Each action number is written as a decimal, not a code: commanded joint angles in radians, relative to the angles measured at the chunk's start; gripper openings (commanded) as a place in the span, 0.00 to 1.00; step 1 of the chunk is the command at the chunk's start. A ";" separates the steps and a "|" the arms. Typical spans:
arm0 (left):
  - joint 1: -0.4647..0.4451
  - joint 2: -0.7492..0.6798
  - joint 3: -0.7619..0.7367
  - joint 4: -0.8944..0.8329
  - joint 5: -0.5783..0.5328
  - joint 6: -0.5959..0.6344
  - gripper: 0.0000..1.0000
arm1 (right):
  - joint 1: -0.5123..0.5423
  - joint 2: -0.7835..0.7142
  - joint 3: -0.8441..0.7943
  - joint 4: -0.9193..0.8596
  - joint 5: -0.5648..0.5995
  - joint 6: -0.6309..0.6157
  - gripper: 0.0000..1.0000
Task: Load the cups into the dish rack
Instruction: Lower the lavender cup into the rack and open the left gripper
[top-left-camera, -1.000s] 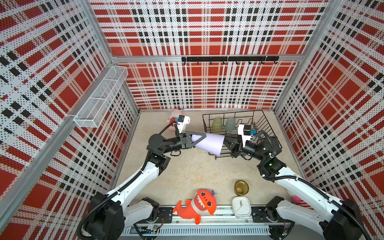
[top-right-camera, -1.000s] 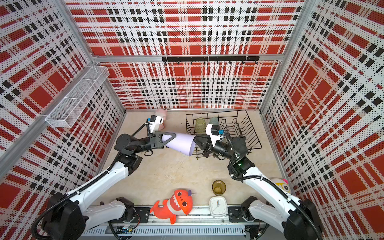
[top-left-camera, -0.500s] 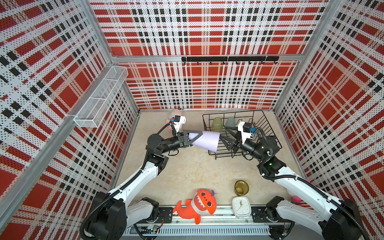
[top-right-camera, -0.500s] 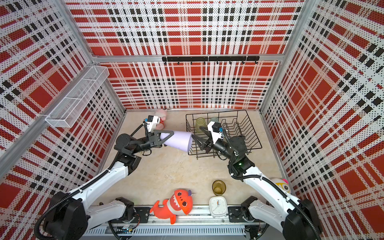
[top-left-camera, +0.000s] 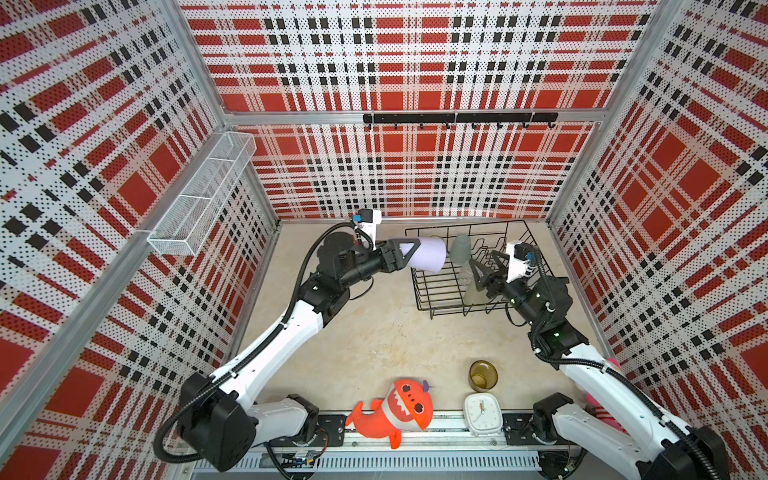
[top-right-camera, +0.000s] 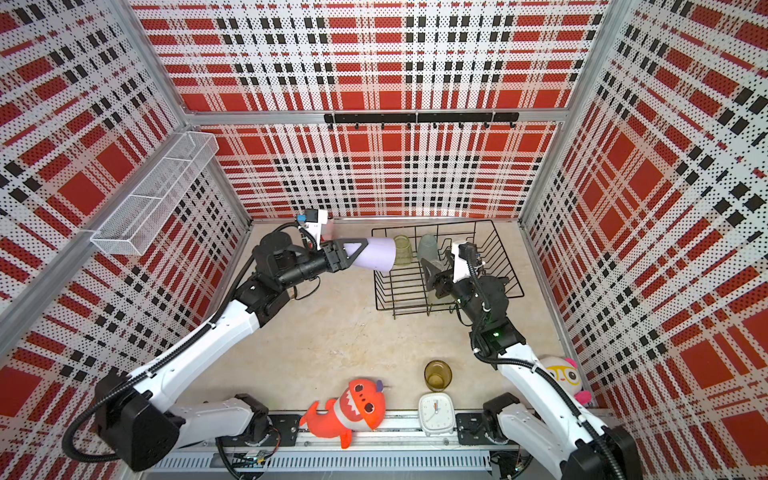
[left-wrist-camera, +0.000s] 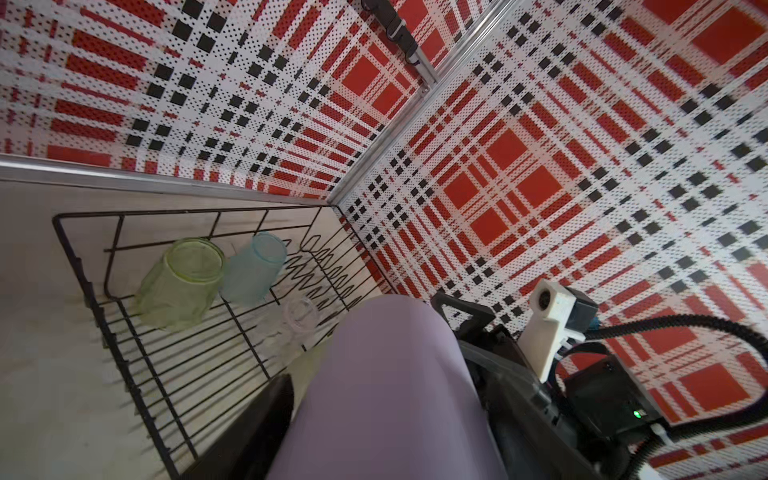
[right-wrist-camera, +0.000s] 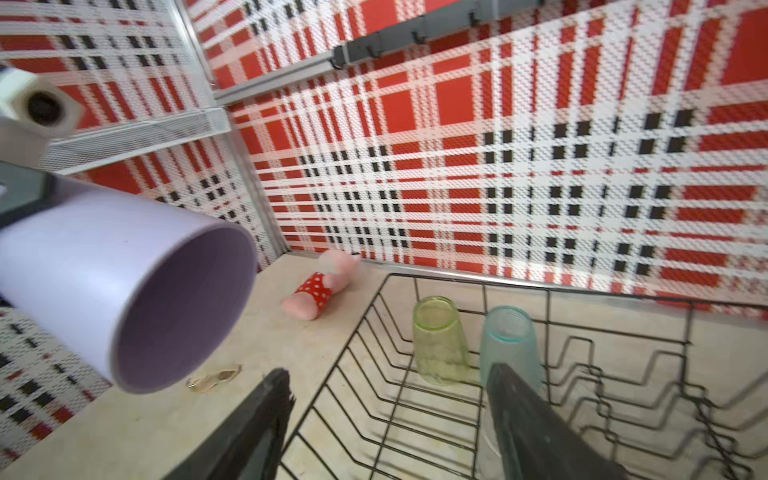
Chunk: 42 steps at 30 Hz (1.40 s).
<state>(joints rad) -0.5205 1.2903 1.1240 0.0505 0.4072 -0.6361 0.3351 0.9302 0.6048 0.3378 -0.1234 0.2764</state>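
My left gripper (top-left-camera: 409, 254) is shut on the base end of the lilac cup (top-left-camera: 429, 259), which lies level in the air, its mouth over the left edge of the black wire dish rack (top-left-camera: 419, 291). The same cup fills the left wrist view (left-wrist-camera: 395, 395). My right gripper (top-left-camera: 485, 266) hangs open over the rack's middle, empty, apart from the lilac cup (right-wrist-camera: 124, 282). A green cup (right-wrist-camera: 438, 340) and a teal cup (right-wrist-camera: 509, 345) stand upside down at the rack's back. A clear glass (left-wrist-camera: 297, 318) sits near them. An amber cup (top-left-camera: 483, 375) stands on the table at the front.
An orange shark plush (top-left-camera: 395, 409) and a white clock (top-left-camera: 482, 419) lie at the front rail. A pink plush (right-wrist-camera: 324, 286) lies by the back wall, left of the rack. A white mesh basket (top-left-camera: 199, 203) hangs on the left wall. Another plush (top-right-camera: 561, 376) sits at the right.
My right gripper opened, let go of the lilac cup's rim and drew back over the rack. The left gripper carried the cup toward the rack's back left.
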 joint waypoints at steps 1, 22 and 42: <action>-0.032 0.090 0.108 -0.269 -0.166 0.229 0.54 | -0.072 -0.039 -0.013 -0.079 0.070 0.071 0.82; -0.235 0.573 0.563 -0.520 -0.560 0.535 0.54 | -0.275 -0.177 -0.059 -0.274 0.142 0.096 1.00; -0.282 0.827 0.693 -0.481 -0.672 0.599 0.57 | -0.286 -0.164 -0.005 -0.352 0.099 0.087 1.00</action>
<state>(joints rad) -0.8005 2.0933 1.7641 -0.4698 -0.2413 -0.0532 0.0547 0.7841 0.5747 0.0029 -0.0345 0.3733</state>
